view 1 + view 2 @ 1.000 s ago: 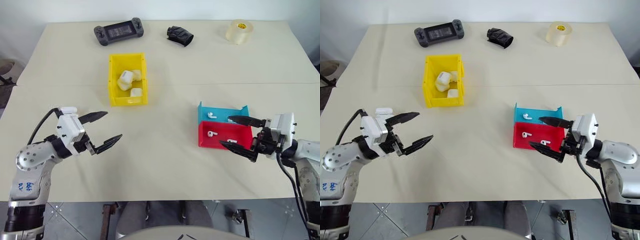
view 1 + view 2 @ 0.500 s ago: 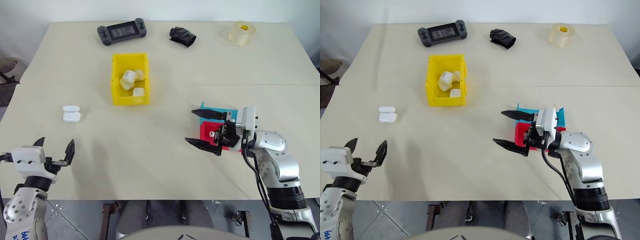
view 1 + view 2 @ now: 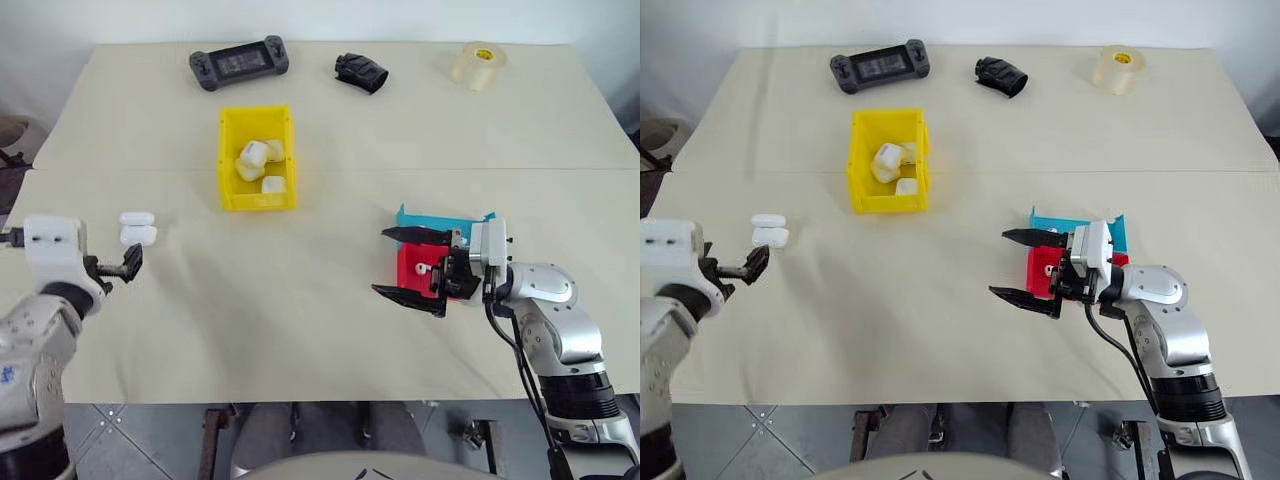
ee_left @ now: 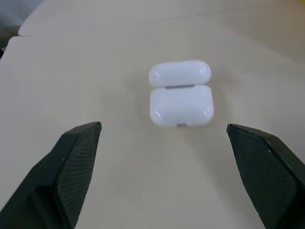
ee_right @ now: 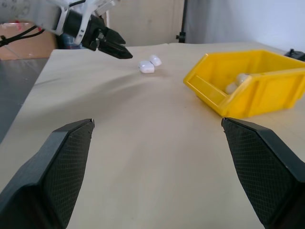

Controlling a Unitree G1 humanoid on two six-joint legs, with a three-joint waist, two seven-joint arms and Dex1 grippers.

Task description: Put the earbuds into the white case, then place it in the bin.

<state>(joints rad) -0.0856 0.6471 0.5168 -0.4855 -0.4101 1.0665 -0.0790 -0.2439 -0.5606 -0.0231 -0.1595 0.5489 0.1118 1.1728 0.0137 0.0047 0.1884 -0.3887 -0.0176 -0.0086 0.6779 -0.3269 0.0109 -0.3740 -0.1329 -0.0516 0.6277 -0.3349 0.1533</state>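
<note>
**White case, lid open, on table**

White case (image 4: 181, 94): at 12 o'clock ahead of left gripper (image 4: 164, 171), untouched, fingers spread wide, empty. Right gripper (image 3: 412, 269): wide, empty, at 9 o'clock of red tray (image 3: 416, 263). Bin (image 3: 230, 160): holds cases.

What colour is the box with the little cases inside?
Bright yellow: the bin shows best in the left eye view.

far edge of the tabletop (image 3: 330, 330): game controller (image 3: 238, 63), black pouch (image 3: 360, 71) (crumpled), tape roll (image 3: 478, 64); red tray (image 3: 415, 268) and blue tray (image 3: 430, 218) sit near right.
</note>
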